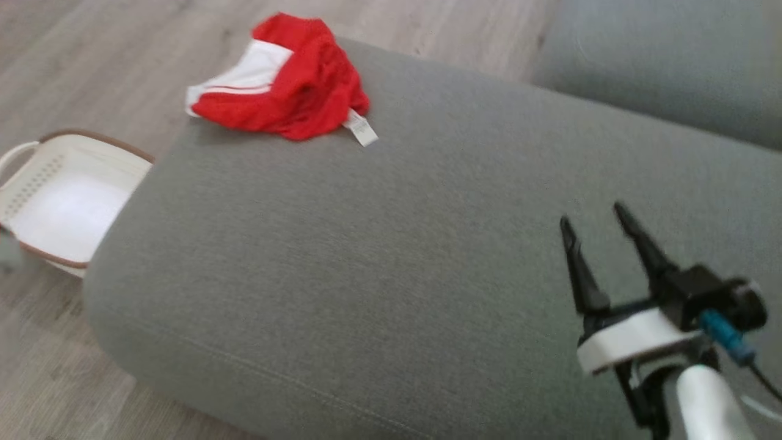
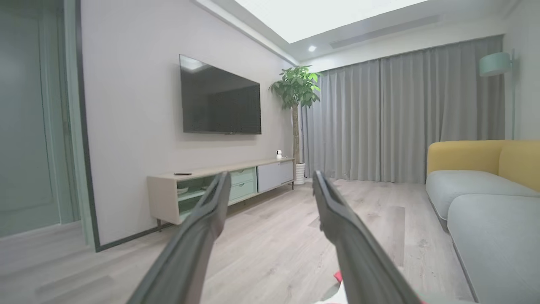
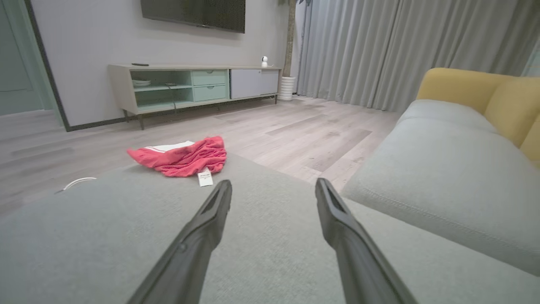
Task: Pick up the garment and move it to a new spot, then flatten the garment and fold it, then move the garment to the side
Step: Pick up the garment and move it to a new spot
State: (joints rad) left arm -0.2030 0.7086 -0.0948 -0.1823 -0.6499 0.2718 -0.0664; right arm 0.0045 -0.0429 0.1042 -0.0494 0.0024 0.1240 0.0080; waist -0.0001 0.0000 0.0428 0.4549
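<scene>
A crumpled red-and-white garment [image 1: 287,82] lies at the far left corner of the grey sofa seat [image 1: 391,256], its white label [image 1: 361,129] trailing toward the middle. The right claw [image 1: 592,215] hovers released and empty, well apart from it, near the seat's right side. The left claw [image 2: 271,175], likewise spread with nothing in it, points out across the room. The cloth looks light, soft and limp; it should bunch rather than slip, and a raised fold along its near red edge seems the likeliest hold.

You'll find the garment [image 1: 287,79], red with a white panel and a white tag, lying crumpled well ahead of the right gripper [image 1: 592,215], off to its left.
</scene>
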